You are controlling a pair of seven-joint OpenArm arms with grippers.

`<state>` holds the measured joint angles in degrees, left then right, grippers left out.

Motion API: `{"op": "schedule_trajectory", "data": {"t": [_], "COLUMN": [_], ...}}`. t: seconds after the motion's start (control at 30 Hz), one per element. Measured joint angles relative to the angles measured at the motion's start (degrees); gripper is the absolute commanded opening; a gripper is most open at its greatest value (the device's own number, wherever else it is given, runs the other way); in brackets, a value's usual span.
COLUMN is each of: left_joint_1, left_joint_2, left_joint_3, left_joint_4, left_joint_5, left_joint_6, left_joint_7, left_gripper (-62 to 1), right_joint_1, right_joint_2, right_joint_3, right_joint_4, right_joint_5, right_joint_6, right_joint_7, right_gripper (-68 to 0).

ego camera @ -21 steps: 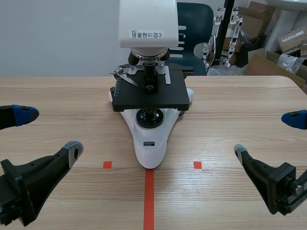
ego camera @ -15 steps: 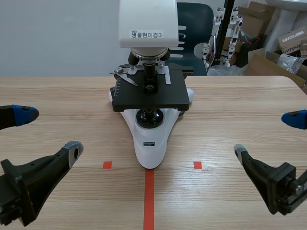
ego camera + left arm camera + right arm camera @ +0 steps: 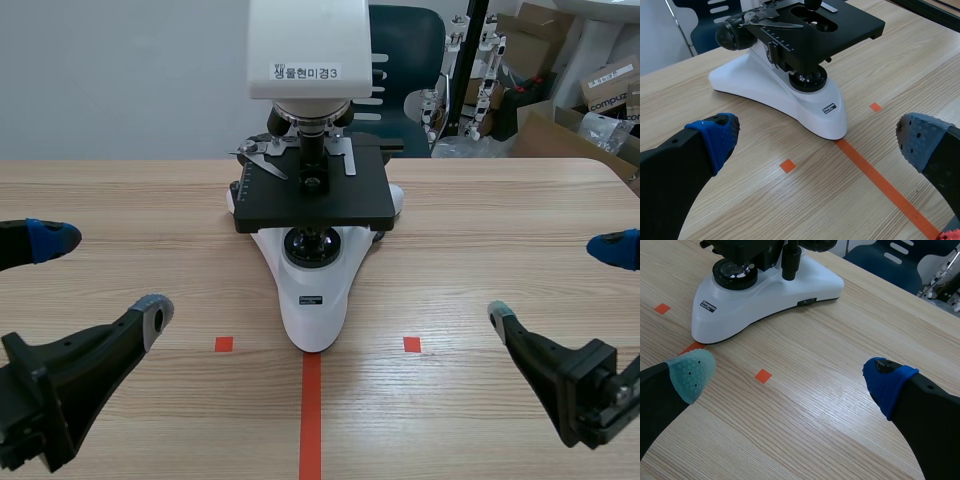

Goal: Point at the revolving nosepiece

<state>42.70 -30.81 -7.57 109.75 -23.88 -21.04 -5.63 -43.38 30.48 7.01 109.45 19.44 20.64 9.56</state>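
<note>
— Scene view first: what is the microscope [image 3: 312,290] made of?

— It has a smooth white moulded base, wedge-shaped and narrowing toward the robot. Over that sits a flat, squarish, matt black stage [image 3: 315,195], and on top a boxy white head. Thin metal clips lie on the stage.

— And the revolving nosepiece [image 3: 308,122]?

— It is tucked directly under the head and above the stage. It is a rounded turret with dark, barrel-shaped objectives hanging from it.

— Where are the arms?

— Both are raised, well above the near edge of the pale wood-grain worktop [image 3: 480,230]. The left gripper [image 3: 100,278] is on one side of the base and the right gripper [image 3: 555,282] on the other. Both are well apart from the nosepiece and touch nothing.

— How do the fingers stand?

— They are spread wide on both. In the left wrist view the thick black fingers [image 3: 715,137] end in soft dotted pads, one bright blue and one duller grey-blue, and the tip of the white base lies ahead between them. In the right wrist view one pad is grey-green and one blue, with bare wood between them.

— Any containers?

— Brown cardboard boxes [image 3: 560,140] are stacked beyond the worktop's far right corner. An open one holds what looks like crumpled clear plastic. A dark teal chair [image 3: 405,40] stands behind the microscope.
</note>
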Motion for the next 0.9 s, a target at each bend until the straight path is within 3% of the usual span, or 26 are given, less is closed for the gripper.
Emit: {"op": "schedule_trajectory", "data": {"t": [0.43,0.6,0.77,0.9], "left_joint_1": [0.0,0.0,0.0,0.0], "left_joint_2": [0.0,0.0,0.0,0.0], "left_joint_3": [0.0,0.0,0.0,0.0], "left_joint_4": [0.0,0.0,0.0,0.0], "left_joint_5": [0.0,0.0,0.0,0.0], "left_joint_6": [0.0,0.0,0.0,0.0], "left_joint_7": [0.0,0.0,0.0,0.13], "left_gripper": [1.4,1.4,1.4,1.4], "right_joint_1": [0.0,0.0,0.2,3.85], "right_joint_2": [0.0,-0.02,-0.02,-0.02], "right_joint_3": [0.0,0.0,0.0,-1.68], "right_joint_4": [0.0,-0.46,-4.79,-11.19], "right_joint_5": [-0.17,-1.18,-4.92,-6.58], "right_joint_6": [0.0,-0.46,-1.51,-0.92], "right_joint_7": [-1.88,3.19,15.56,22.77], "right_gripper": [0.4,0.1,-29.5,-41.6]}}
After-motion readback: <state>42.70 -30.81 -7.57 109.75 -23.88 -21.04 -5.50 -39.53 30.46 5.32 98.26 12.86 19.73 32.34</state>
